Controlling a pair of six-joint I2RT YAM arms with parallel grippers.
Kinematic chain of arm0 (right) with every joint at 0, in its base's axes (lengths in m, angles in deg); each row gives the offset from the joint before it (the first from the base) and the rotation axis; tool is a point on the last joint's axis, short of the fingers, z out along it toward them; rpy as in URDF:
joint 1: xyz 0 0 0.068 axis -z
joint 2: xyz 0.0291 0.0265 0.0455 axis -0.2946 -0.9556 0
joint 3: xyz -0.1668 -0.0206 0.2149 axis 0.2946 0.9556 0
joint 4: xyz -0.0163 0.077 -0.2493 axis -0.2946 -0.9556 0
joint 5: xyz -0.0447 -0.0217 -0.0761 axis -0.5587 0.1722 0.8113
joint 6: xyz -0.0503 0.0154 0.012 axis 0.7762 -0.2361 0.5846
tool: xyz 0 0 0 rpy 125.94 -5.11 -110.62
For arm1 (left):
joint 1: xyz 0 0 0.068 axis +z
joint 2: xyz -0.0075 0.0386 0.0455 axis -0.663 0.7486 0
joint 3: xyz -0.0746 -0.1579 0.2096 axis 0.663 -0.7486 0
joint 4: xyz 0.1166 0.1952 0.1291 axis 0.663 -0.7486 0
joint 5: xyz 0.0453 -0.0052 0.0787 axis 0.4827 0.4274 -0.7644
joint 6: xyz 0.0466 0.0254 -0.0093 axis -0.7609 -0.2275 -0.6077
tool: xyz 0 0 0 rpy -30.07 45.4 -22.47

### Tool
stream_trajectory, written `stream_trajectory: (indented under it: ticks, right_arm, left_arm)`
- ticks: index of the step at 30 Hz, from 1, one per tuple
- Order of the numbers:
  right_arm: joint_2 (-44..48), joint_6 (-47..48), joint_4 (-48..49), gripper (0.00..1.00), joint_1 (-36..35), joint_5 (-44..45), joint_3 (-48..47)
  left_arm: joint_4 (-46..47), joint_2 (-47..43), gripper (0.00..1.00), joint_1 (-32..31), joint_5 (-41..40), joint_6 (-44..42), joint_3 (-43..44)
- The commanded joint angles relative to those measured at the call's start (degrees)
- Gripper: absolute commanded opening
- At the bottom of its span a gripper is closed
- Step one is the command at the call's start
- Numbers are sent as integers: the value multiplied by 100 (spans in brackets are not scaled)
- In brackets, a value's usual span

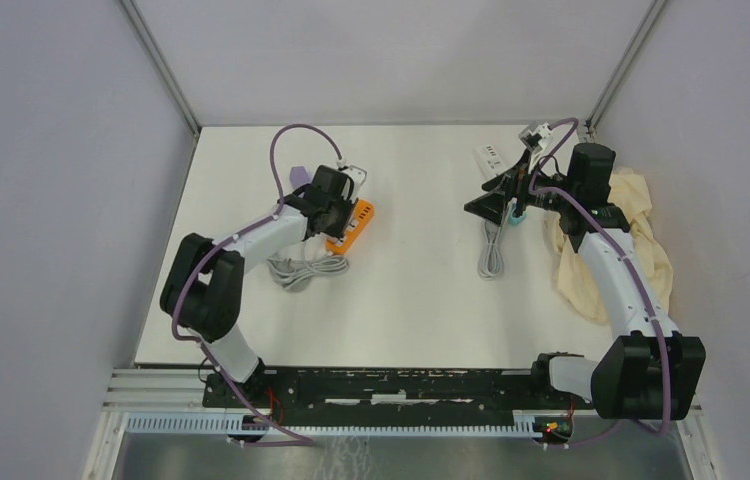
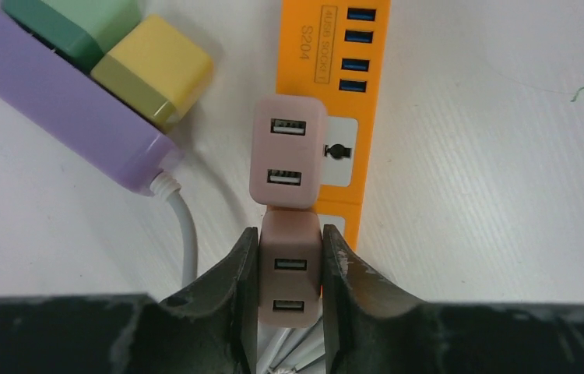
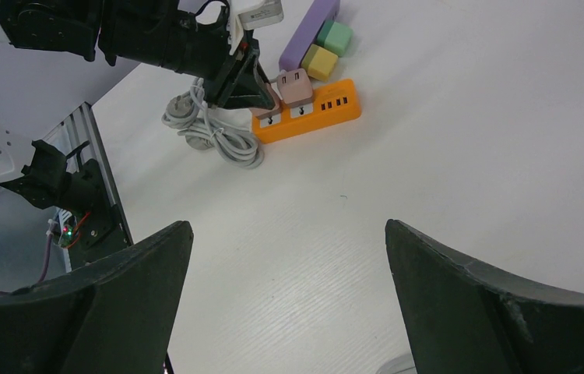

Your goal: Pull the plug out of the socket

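Left wrist view: purple strip (image 2: 55,109) upper left, cut by the frame. Bottom centre, left gripper (image 2: 290,234) clamped on nearer pink plug (image 2: 290,273) (lower end hidden), sitting on orange socket strip (image 2: 328,47). Right wrist: right gripper (image 3: 286,226) spread wide, holding nothing.

Pink plug (image 2: 290,269) — orange socket strip (image 2: 304,47), purple block (image 2: 55,109).

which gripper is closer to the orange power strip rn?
Left. The left gripper is right over the orange power strip, fingers against both sides of a pink USB charger plugged into it. The right gripper hangs open far across the table.
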Motion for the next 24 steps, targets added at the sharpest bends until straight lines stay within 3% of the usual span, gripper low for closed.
stream_trajectory:
  ticks: [1,9,20,22,24]
  right_arm:
    - [26,6,145,100,14,-187,-89]
    - [8,288,-158,100,21,-134,-192]
    - [-16,1097,-830,100,15,-45,-345]
    - [-58,1726,-1249,100,17,-461,-390]
    - [-128,3415,-2517,100,11,-838,-553]
  left_arm:
    - [389,-26,5,-479,430,-159,341]
    - [565,108,3,-1403,832,69,505]
    - [2001,-871,5,-2222,1801,-410,-1334]
    - [2181,-951,7,-2314,1924,-443,-1584]
    - [2287,-966,8,-2378,2053,-445,-1768]
